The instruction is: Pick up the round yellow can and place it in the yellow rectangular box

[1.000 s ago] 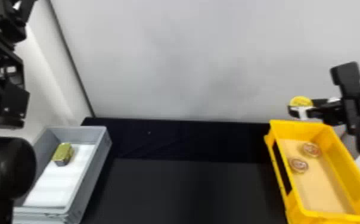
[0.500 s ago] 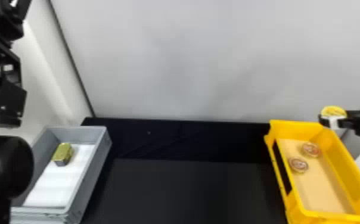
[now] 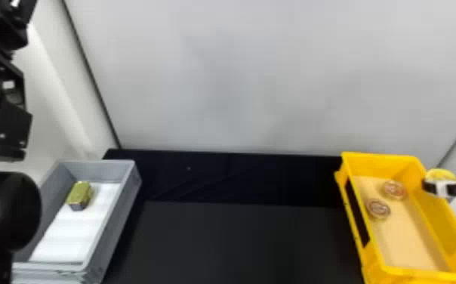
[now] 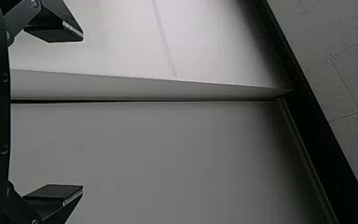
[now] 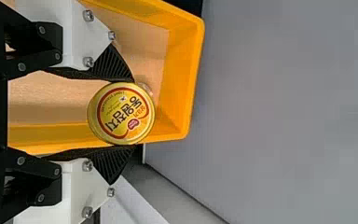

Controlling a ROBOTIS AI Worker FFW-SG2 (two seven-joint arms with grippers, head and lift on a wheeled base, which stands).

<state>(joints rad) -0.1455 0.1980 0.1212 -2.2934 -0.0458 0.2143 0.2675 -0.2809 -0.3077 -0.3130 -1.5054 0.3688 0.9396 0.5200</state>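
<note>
Right gripper [image 5: 134, 114]: fingers part-open, clamping round yellow can [image 5: 116, 113] near yellow box's [image 5: 193, 70] far right corner. Advise shifting inboard, clearing the 2 cans inside, lowering level.

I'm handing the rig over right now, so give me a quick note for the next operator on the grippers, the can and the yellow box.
Right gripper: closed on the round yellow can, near the yellow box's far right corner, apparently above the rim.
Left gripper: open, empty, parked in the air at the left.
Box: two round items inside.
Grey bin: gold can inside, not part of this job.
Done: can picked up.
Left: bring it fully over the box, lower it, let go; probably watch the right wall.
</note>
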